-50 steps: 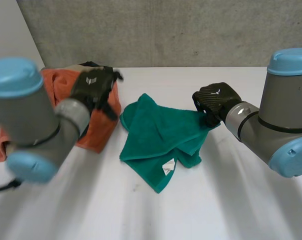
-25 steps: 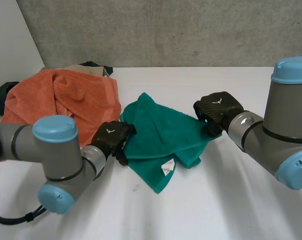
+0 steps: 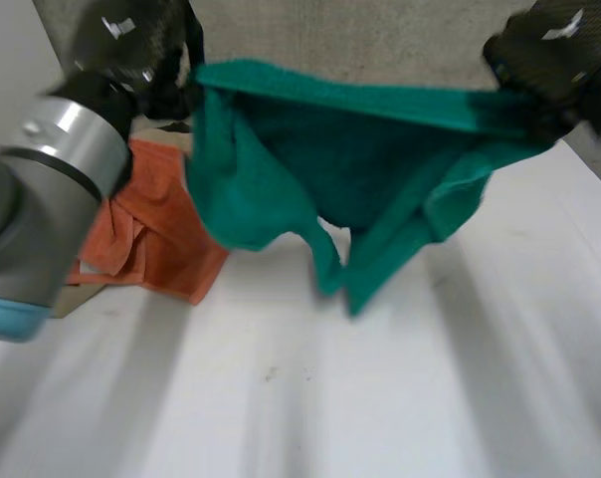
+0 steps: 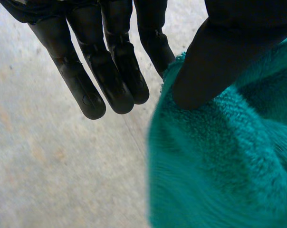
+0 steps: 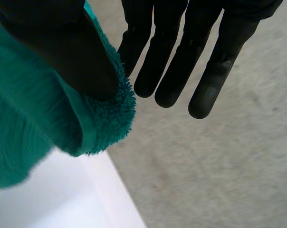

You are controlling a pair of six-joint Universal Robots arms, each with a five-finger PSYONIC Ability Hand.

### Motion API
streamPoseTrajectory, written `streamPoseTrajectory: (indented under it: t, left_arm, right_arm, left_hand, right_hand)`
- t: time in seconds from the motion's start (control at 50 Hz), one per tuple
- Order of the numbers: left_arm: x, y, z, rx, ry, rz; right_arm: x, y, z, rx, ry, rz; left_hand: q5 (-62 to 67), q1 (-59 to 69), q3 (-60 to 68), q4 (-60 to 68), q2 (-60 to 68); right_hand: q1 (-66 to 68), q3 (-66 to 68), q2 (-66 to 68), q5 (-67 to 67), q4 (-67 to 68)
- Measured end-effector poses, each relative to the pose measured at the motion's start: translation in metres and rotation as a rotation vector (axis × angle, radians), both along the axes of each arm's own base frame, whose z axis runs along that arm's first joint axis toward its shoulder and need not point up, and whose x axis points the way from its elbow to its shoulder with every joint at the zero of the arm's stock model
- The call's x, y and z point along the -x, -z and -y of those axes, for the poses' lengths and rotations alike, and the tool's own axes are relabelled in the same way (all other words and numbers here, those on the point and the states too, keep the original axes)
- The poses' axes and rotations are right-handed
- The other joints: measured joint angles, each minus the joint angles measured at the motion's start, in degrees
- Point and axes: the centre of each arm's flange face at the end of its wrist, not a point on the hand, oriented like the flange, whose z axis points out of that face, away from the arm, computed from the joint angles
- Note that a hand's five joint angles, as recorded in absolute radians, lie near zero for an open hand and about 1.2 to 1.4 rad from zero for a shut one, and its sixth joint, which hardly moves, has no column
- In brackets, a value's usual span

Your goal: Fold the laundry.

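The green towel [image 3: 360, 169] is held aloft, top edge level, its corners pinched by the left hand [image 3: 131, 45] and the right hand [image 3: 549, 45].

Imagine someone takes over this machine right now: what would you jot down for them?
Left hand: thumb and fingers pinch one end of the green towel's top edge.
Right hand: pinches the other end the same way.
The green towel hangs stretched between them above the white table, its lower part drooping.
The orange towel lies crumpled on the table's left side.
Done: green towel held up.
Left: lay it flat, fold it, then fold the orange towel.
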Motion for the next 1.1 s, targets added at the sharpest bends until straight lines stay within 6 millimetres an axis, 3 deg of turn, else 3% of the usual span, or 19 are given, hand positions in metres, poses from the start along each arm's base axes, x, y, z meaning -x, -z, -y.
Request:
streamPoseTrajectory:
  t: [0.04, 0.1, 0.18, 0.3, 0.38, 0.42, 0.46, 0.54, 0.62, 0.7, 0.76, 0.86, 0.88, 0.9, 0.94, 0.98, 1.02, 1.06, 1.1]
  left_arm:
    - [-0.002, -0.007, -0.006, 0.012, -0.007, 0.032]
    - [-0.001, 0.0, -0.005, 0.001, -0.026, 0.123]
    - [0.006, 0.032, 0.01, -0.046, -0.047, 0.262]
    - [0.026, 0.097, 0.049, -0.09, -0.057, 0.445]
    - [0.04, 0.112, 0.076, -0.026, -0.074, 0.46]
    - [0.05, 0.102, 0.097, 0.079, -0.104, 0.416]
    - [0.057, 0.078, 0.114, 0.203, -0.141, 0.348]
    - [0.059, 0.017, 0.13, 0.436, -0.22, 0.191]
    - [0.049, -0.038, 0.126, 0.593, -0.277, 0.052]
    - [0.043, -0.047, 0.115, 0.596, -0.273, 0.026]
    - [0.042, -0.033, 0.104, 0.539, -0.243, 0.054]
    - [0.042, 0.023, 0.08, 0.371, -0.166, 0.161]
    - [0.042, 0.023, 0.08, 0.371, -0.166, 0.161]
    - [0.041, 0.046, 0.071, 0.309, -0.141, 0.202]
    - [0.041, 0.071, 0.062, 0.239, -0.115, 0.247]
    - [0.04, 0.089, 0.054, 0.191, -0.096, 0.278]
    - [0.04, 0.102, 0.048, 0.155, -0.082, 0.303]
    - [0.039, 0.11, 0.042, 0.131, -0.072, 0.32]
    - [0.038, 0.112, 0.038, 0.119, -0.067, 0.331]
  right_arm:
    - [0.004, -0.006, -0.003, 0.01, 0.007, -0.007]
    - [0.007, -0.003, 0.003, -0.012, 0.022, -0.025]
    - [0.006, 0.017, 0.021, -0.072, 0.042, -0.073]
    - [-0.003, 0.068, 0.061, -0.171, 0.058, -0.159]
    - [-0.011, 0.086, 0.086, -0.163, 0.075, -0.165]
    - [-0.016, 0.086, 0.109, -0.08, 0.11, -0.126]
    - [-0.021, 0.073, 0.132, 0.056, 0.15, -0.053]
    - [-0.024, 0.029, 0.158, 0.358, 0.207, 0.115]
    - [-0.024, -0.014, 0.16, 0.587, 0.218, 0.241]
    - [-0.023, -0.022, 0.155, 0.626, 0.202, 0.259]
    - [-0.025, -0.007, 0.15, 0.559, 0.154, 0.212]
    - [-0.024, 0.047, 0.137, 0.326, 0.069, 0.094]
    - [-0.024, 0.047, 0.137, 0.326, 0.069, 0.094]
    - [-0.022, 0.063, 0.133, 0.259, 0.054, 0.067]
    - [-0.017, 0.096, 0.123, 0.102, 0.032, 0.014]
    - [-0.014, 0.116, 0.116, 0.003, 0.027, -0.014]
    - [-0.011, 0.133, 0.11, -0.091, 0.025, -0.035]
    - [-0.009, 0.146, 0.105, -0.165, 0.026, -0.044]
    - [-0.007, 0.156, 0.101, -0.235, 0.029, -0.043]
  left_hand:
    - [0.14, 0.0, 0.11, 0.0, 0.0]
    - [0.14, 0.0, 0.17, 0.0, 0.0]
    - [0.14, 0.0, 0.17, 0.0, 0.0]
    - [0.14, 0.0, 0.22, 0.02, 0.0]
    - [0.14, 0.0, 0.23, 0.02, 0.0]
    - [0.14, 0.0, 0.27, 0.09, 0.0]
    - [0.15, 0.0, 0.3, 0.22, 0.0]
    - [0.15, 0.0, 0.31, 0.23, 0.0]
    - [0.45, 0.07, 0.31, 0.23, 0.0]
    - [0.48, 0.07, 0.3, 0.23, 0.0]
    - [0.68, 0.07, 0.3, 0.23, 0.0]
    - [0.68, 0.07, 0.31, 0.23, 0.0]
    - [0.68, 0.07, 0.31, 0.23, 0.0]
    - [0.68, 0.07, 0.31, 0.23, 0.0]
    - [0.68, 0.07, 0.31, 0.23, 0.0]
    - [0.68, 0.07, 0.32, 0.24, 0.0]
    - [0.68, 0.07, 0.32, 0.25, 0.0]
    - [0.68, 0.07, 0.32, 0.25, 0.0]
    - [0.68, 0.07, 0.32, 0.25, 0.0]
  right_hand:
    - [0.0, 0.0, 0.0, 0.0, 0.0]
    - [0.0, 0.01, 0.0, 0.0, 0.0]
    - [0.0, 0.0, 0.0, 0.0, 0.0]
    - [0.0, 0.0, 0.0, 0.0, 0.0]
    - [0.0, 0.01, 0.0, 0.0, 0.0]
    - [0.0, 0.06, 0.06, 0.0, 0.02]
    - [0.0, 0.05, 0.06, 0.0, 0.02]
    - [0.79, 0.06, 0.06, 0.0, 0.02]
    - [1.52, 0.06, 0.07, 0.0, 0.04]
    - [1.53, 0.06, 0.07, 0.0, 0.05]
    - [1.46, 0.06, 0.06, 0.0, 0.05]
    - [1.46, 0.07, 0.06, 0.0, 0.05]
    - [1.46, 0.07, 0.06, 0.0, 0.05]
    - [1.47, 0.07, 0.06, 0.0, 0.05]
    - [1.46, 0.01, 0.05, 0.0, 0.02]
    - [1.46, -0.92, -0.09, 0.0, -1.26]
    - [-8.23, -11.22, -10.33, -9.09, -10.4]
    - [-32.43, -35.07, -34.94, -33.75, -35.29]
    - [-45.77, -49.01, -48.82, -47.87, -49.38]
